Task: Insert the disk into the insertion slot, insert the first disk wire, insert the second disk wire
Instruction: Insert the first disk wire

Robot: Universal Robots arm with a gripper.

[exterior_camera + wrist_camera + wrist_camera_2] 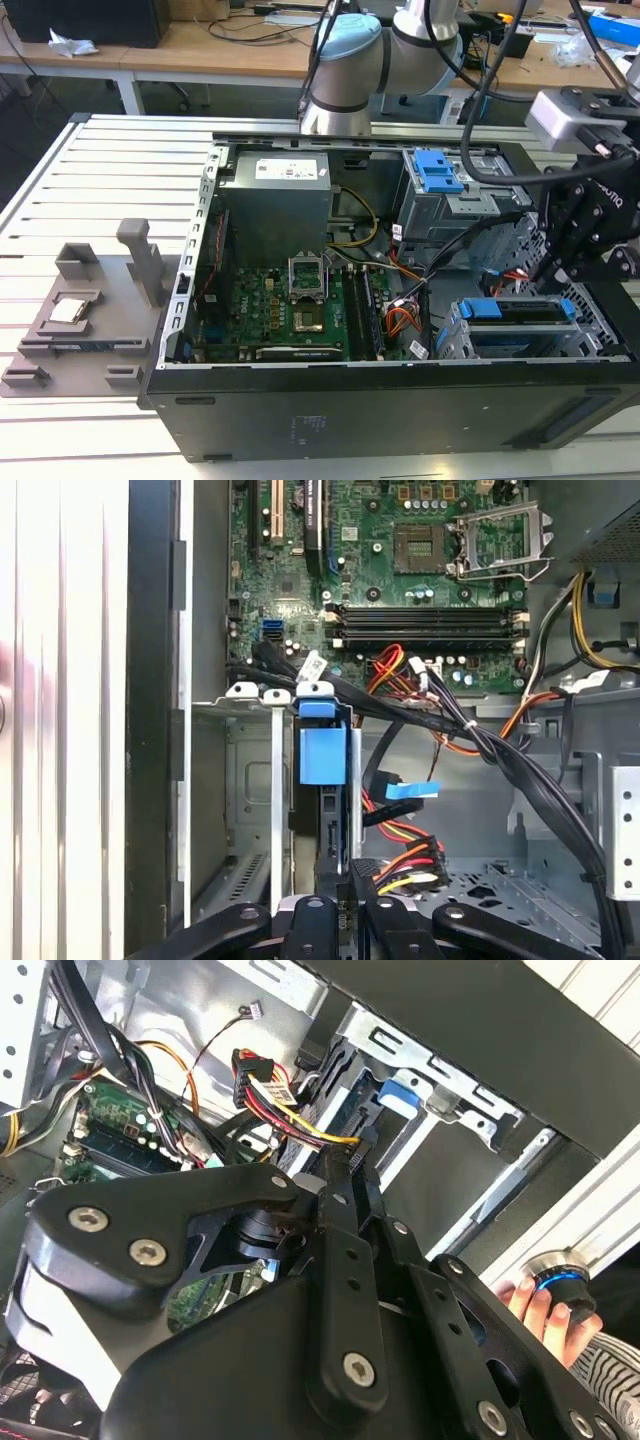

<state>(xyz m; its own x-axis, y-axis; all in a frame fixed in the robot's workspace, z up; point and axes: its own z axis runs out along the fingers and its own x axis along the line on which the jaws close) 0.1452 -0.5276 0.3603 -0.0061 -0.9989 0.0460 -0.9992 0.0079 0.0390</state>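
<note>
Robotics lab, bench-test setup. Robot arm (345, 70) stands at the far edge of a slatted metal table (90, 190). On the table is an open desktop computer case (300, 420), with motherboard (270, 315) and loose wiring (400, 320) exposed. Grey jig (90, 320) holding small parts sits beside the case, at the exterior view's left. Behind are long wooden workbenches (200, 45) — strewn with cables (250, 30) and odd gear.

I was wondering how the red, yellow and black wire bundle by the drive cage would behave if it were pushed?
The wire bundle is probably floppy: its strands curve and loop loosely. It likely weighs little, being thin strands. Its black connector looks rigid, so a push there should carry better than on the strands.
</note>
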